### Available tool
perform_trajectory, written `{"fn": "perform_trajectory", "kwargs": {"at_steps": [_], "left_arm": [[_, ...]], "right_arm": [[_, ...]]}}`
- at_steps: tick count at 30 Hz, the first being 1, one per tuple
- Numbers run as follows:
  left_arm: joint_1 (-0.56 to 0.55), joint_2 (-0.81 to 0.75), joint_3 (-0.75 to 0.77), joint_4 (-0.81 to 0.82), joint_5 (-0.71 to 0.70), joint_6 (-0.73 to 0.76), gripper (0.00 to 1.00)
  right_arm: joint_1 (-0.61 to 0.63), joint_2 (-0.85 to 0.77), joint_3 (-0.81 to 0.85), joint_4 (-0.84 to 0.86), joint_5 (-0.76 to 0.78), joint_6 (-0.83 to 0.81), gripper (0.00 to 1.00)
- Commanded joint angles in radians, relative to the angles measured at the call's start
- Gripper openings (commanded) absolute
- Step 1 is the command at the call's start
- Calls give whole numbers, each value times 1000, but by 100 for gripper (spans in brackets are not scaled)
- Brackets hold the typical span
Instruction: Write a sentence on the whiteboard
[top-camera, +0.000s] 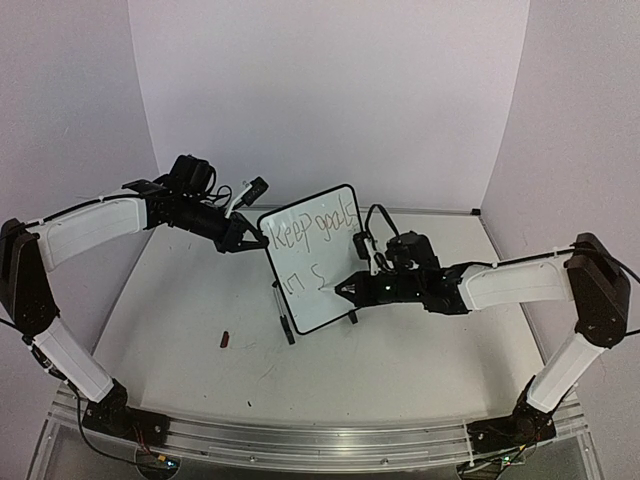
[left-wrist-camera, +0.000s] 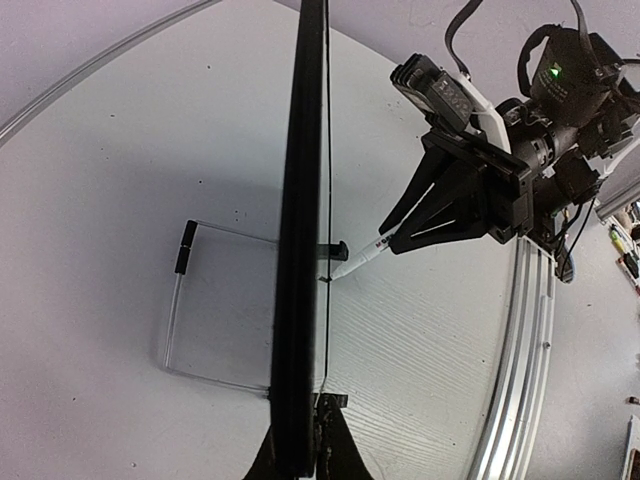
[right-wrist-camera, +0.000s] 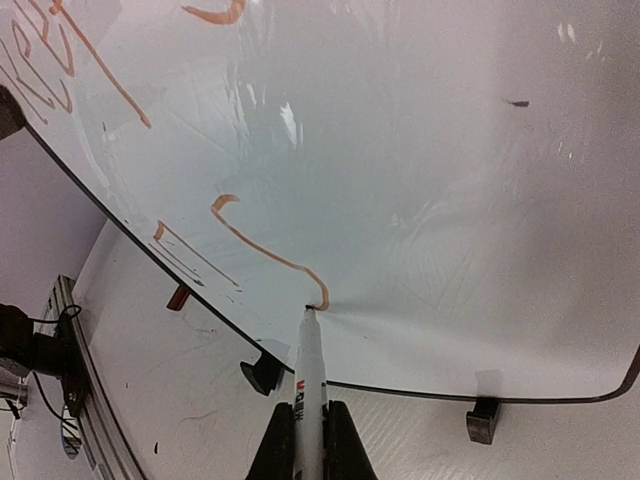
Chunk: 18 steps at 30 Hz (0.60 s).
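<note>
The whiteboard (top-camera: 325, 275) stands tilted at the table's middle on small black feet (right-wrist-camera: 485, 421). The sentence (top-camera: 310, 228) reads "Keep goals" on the top line, with "in" and an S-shaped stroke (right-wrist-camera: 270, 255) below. My left gripper (top-camera: 250, 243) is shut on the board's upper left edge. In the left wrist view the board (left-wrist-camera: 300, 200) is edge-on between its jaws (left-wrist-camera: 305, 420). My right gripper (top-camera: 345, 289) is shut on a white marker (right-wrist-camera: 308, 370). The marker's tip touches the board (right-wrist-camera: 420, 150) at the end of the S-shaped stroke. The right gripper (left-wrist-camera: 440, 215) and the marker (left-wrist-camera: 360, 260) also show in the left wrist view.
A small dark red cap (top-camera: 226, 339) lies on the table, front left of the board. A metal rail (top-camera: 320, 440) runs along the near edge. A clear stand frame (left-wrist-camera: 190, 300) sits behind the board. White walls enclose the table.
</note>
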<state>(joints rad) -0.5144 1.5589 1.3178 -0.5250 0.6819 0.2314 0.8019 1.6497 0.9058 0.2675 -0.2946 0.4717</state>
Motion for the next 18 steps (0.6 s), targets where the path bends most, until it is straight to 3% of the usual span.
{"fn": "perform_trajectory", "kwargs": {"at_steps": [1, 8, 18], "left_arm": [[-7, -6, -5, -13, -15, 31, 0], [-8, -7, -5, -12, -14, 30, 0], [-8, -5, -5, -14, -16, 31, 0]], "right_arm": [[-2, 2, 33, 90, -9, 6, 0], [-2, -87, -29, 162, -32, 30, 0], [-2, -107, -50, 144, 93, 30, 0]]}}
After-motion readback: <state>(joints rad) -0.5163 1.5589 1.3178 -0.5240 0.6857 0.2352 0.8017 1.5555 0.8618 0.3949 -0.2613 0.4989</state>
